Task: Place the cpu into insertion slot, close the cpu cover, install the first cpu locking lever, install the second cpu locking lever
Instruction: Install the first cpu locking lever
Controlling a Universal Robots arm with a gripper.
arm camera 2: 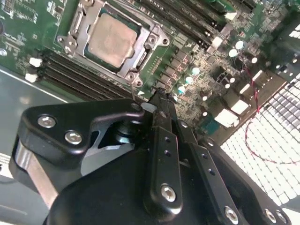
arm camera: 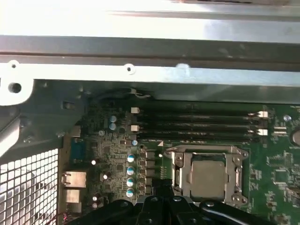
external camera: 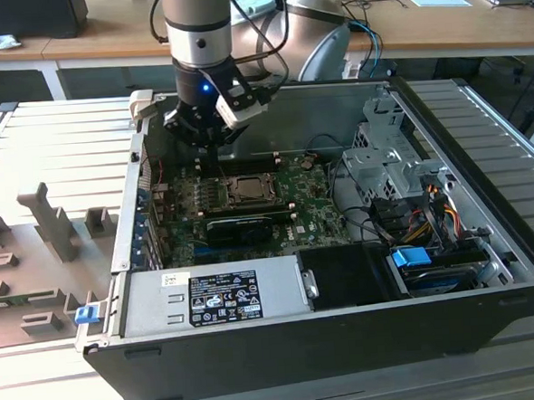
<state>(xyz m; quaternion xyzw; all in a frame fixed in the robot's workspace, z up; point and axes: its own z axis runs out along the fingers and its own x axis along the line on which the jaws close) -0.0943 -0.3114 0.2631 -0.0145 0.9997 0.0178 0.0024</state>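
Open computer case (external camera: 330, 341) on slatted metal bench (external camera: 55, 140), desks behind. Gripper (arm camera 2: 157, 96) fingers closed together, holding nothing, poised over motherboard (external camera: 313, 217) just beside socket. Cpu (arm camera 2: 111, 38) seated in socket, frame centre in exterior view; cpu cover (arm camera 2: 140, 58) down around it. Judgement: chip light, rigid, fragile; grip by edges only. Cover thin, stiff, springy.

The silver-and-black robot arm (external camera: 197, 23) comes down from twelve o'clock in the exterior view, wrist vertical. Its black two-fingered gripper (arm camera 2: 157, 96) points straight down, fingers pressed together, empty.
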